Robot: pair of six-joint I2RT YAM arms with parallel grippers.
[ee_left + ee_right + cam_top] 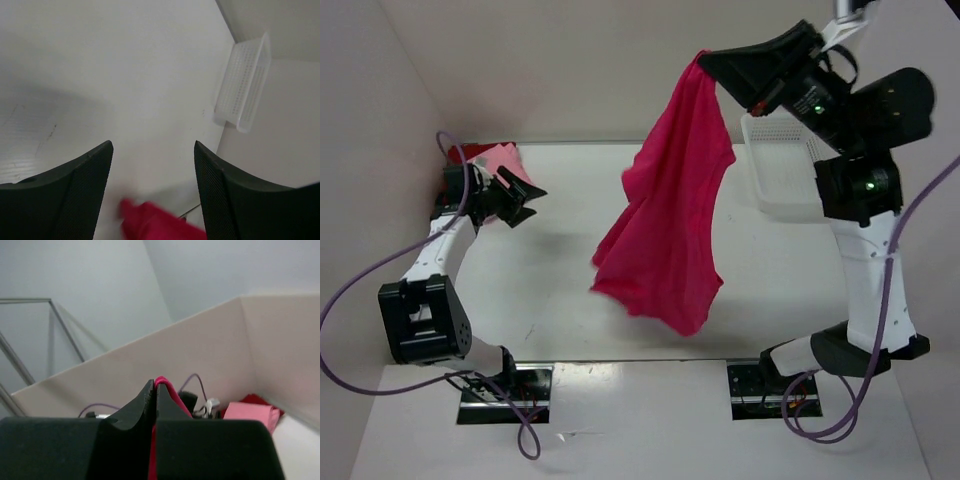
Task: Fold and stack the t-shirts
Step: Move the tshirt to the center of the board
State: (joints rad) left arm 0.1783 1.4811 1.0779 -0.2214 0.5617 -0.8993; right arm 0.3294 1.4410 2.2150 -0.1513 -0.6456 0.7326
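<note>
- Crimson shirt [670, 220] hangs in the air above the desk [550, 290], pinched at its top edge by the right hand [708, 62], which is clamped tight on the cloth.
- Left hand [523, 201] is spread wide and holds nothing, near the far left corner.
- Pink shirt [502, 160] and dark red shirt [470, 152] lie together in that corner.
- White basket [780, 175] sits at the far right.
</note>
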